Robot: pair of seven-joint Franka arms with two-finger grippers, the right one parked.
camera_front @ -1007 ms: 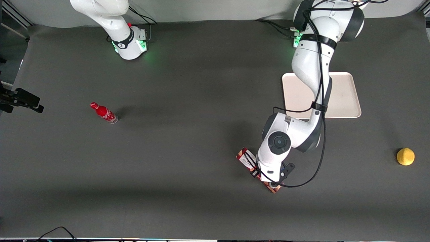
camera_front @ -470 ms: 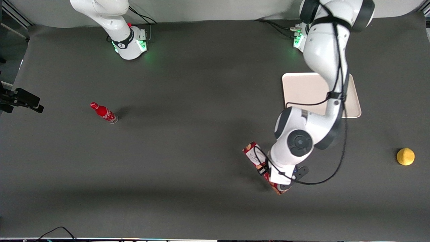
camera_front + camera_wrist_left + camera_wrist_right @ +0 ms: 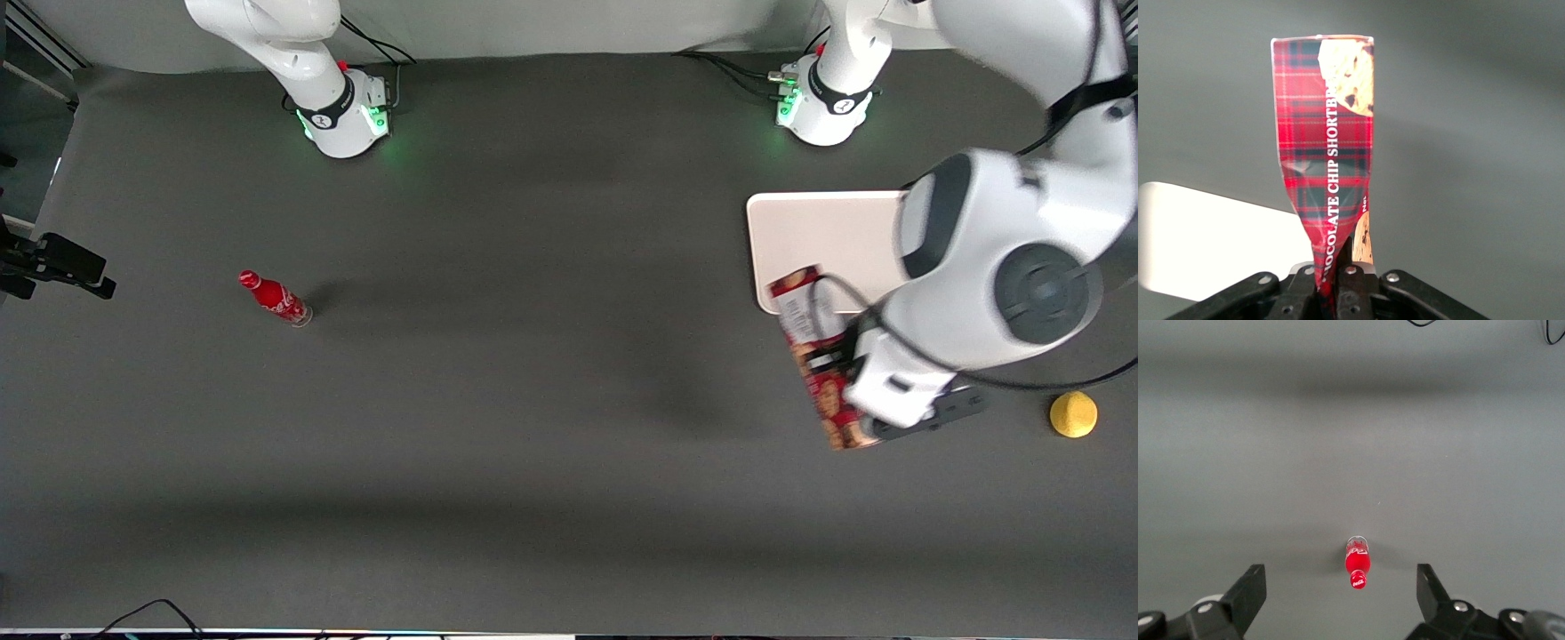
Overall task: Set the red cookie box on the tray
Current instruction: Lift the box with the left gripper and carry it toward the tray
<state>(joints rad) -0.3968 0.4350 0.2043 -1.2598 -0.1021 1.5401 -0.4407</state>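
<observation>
My left gripper is shut on the red cookie box and holds it high above the table, pinched at its middle. The box is long and narrow, with red tartan print and cookie pictures. In the front view its white-label end overlaps the near corner of the cream tray, and its other end hangs over the dark table. In the left wrist view the crushed box sits between my closed fingers, with part of the tray showing below beside it. My arm hides much of the tray.
A yellow ball-like fruit lies on the table toward the working arm's end, nearer the front camera than the tray. A small red bottle lies toward the parked arm's end; it also shows in the right wrist view.
My gripper has lifted the cookie box off the table and carried it toward the tray; one box end now overlaps the tray's near corner. The arm has swung toward the working arm's end.
</observation>
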